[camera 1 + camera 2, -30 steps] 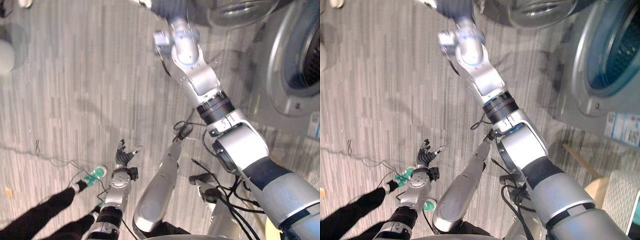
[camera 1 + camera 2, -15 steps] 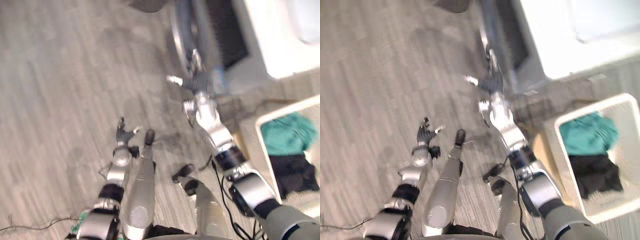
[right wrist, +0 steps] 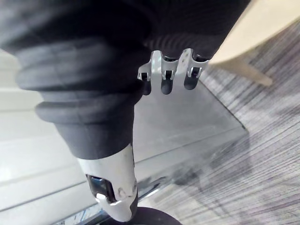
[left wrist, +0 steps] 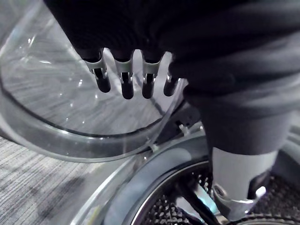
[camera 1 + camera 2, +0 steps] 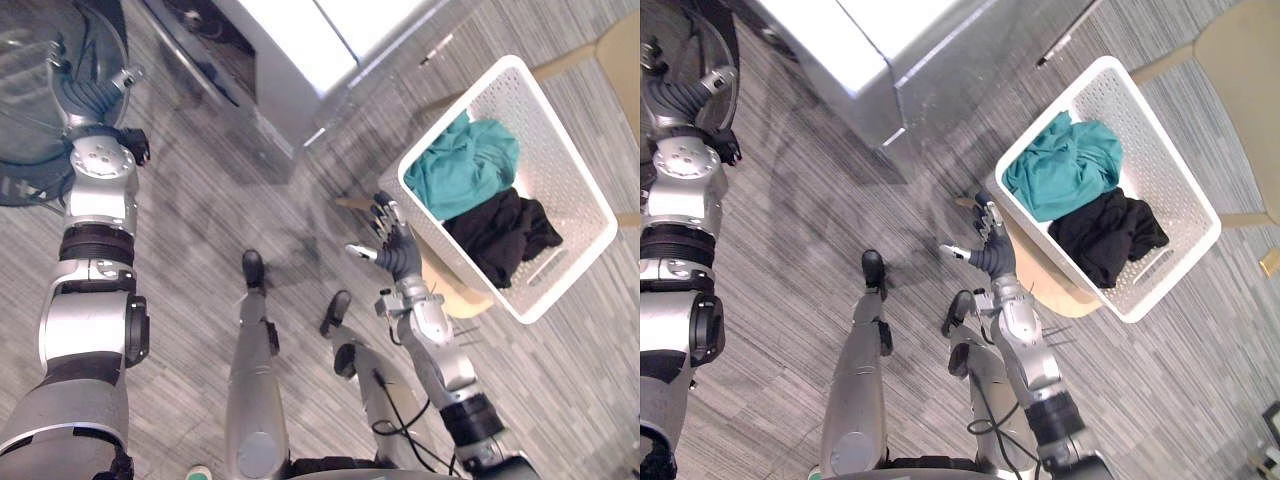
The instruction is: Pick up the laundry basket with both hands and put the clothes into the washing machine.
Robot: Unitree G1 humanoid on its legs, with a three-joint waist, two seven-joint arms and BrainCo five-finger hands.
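A white perforated laundry basket point(image 5: 560, 140) stands on a pale wooden stool point(image 5: 455, 290) at the right. A teal garment point(image 5: 465, 165) and a black garment point(image 5: 500, 230) lie in it. My right hand point(image 5: 395, 245) hovers open beside the basket's near-left corner, fingers spread, close to the rim but apart from it. My left hand point(image 5: 95, 95) is raised at the upper left, over the washing machine's open glass door point(image 5: 30, 90). In the left wrist view its fingers point(image 4: 124, 79) hang relaxed over the door glass point(image 4: 56, 117) and hold nothing. The drum point(image 4: 187, 206) shows below.
The white washing machine point(image 5: 300, 40) fills the top middle, its round opening point(image 5: 215, 30) facing the swung-out door. A beige chair seat point(image 5: 1240, 60) sits past the basket at the top right. Grey plank floor point(image 5: 580, 380) lies around the basket.
The whole view has swung round, shifting the washing machine and basket leftward in view. My right hand now sits low by the basket. My left hand is up at the glass door.
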